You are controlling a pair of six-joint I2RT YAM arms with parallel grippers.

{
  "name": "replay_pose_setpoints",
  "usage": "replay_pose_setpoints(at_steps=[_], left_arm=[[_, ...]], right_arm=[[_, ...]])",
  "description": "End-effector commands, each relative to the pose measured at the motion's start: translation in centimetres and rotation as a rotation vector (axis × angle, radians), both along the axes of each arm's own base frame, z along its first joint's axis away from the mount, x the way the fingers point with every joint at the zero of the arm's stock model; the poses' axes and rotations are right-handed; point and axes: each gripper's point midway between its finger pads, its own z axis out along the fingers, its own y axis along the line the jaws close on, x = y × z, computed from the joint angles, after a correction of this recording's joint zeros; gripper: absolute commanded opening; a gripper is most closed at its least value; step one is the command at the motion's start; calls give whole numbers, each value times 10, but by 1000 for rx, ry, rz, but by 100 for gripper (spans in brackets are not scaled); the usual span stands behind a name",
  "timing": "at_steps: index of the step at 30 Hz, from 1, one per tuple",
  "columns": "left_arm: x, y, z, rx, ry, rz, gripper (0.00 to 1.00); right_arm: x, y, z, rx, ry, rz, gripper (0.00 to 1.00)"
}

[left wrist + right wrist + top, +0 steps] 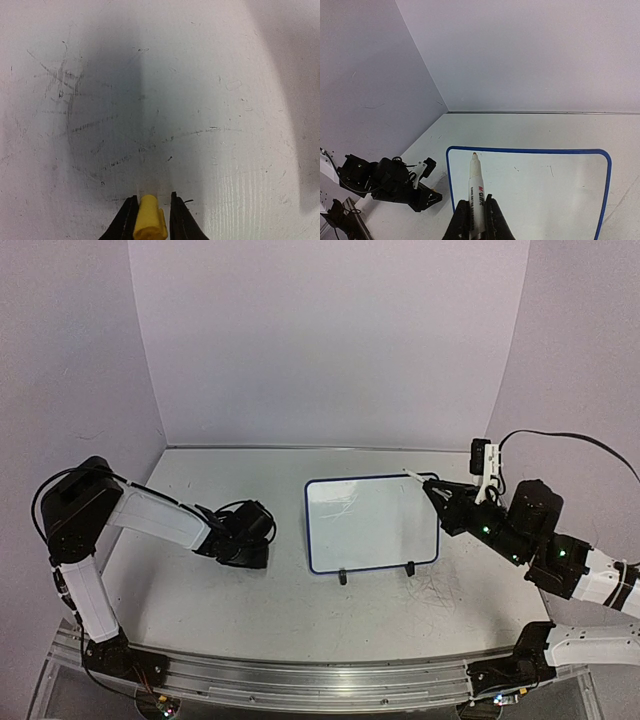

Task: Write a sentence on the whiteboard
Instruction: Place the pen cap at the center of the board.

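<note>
Table (250, 620): white, scuffed, with grey scratch marks under the left arm's wrist camera.

Whiteboard (372, 523): lies at the centre of the table with its two black feet at the near edge. The blue rim (530, 150) is intact all round. The sentence (345, 505) shows only as a few faint strokes towards the board's upper left, too pale to read.

Right gripper (437, 498): positioned at the board's far right corner, jaws clenched on a white marker (476, 182) which stands straight out between the fingers (492, 220). The marker tip points at the board just inside the rim near the corner. In the wrist view the board fills the ground ahead of the jaws. Whether the tip touches the surface cannot be told from either view.

Left gripper (245, 552): down at table level, well apart from the board on its left side. Its jaws are clamped on a small yellow piece (149, 222) (shaped like a marker cap), which faces bare table. The board does not appear in that wrist view.
</note>
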Motion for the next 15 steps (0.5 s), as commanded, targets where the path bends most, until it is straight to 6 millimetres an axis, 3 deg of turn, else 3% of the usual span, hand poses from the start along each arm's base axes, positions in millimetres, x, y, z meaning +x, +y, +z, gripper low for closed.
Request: replay_pose_setpoints(at_steps=[1, 15], left_arm=[[-2, 3, -2, 37, 18, -1, 26], [3, -5, 33, -36, -35, -6, 40]], right_arm=[[1, -2, 3, 18, -11, -16, 0], [2, -5, -1, 19, -3, -32, 0]])
